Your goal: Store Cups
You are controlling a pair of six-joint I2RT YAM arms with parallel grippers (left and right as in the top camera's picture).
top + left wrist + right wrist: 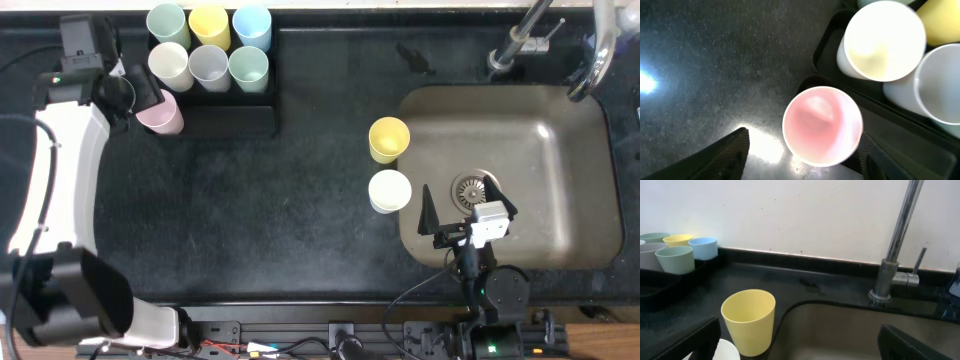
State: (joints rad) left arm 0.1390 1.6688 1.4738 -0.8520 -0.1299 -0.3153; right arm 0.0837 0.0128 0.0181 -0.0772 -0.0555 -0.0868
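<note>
Fingers [730,157] of our left gripper [804,140] stand spread, the pink cup [822,125] upright below them at the tray's [900,145] near-left corner.

A dark worktop [300,230] is carrying a black tray [240,122], and a yellow cup [389,139] and white cup [390,190] are sitting, apparently upright, by the sink [560,215].

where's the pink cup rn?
Top view, upper left: pink cup is at the black tray's left front corner, next to the cream cup, at the left end effector.
</note>
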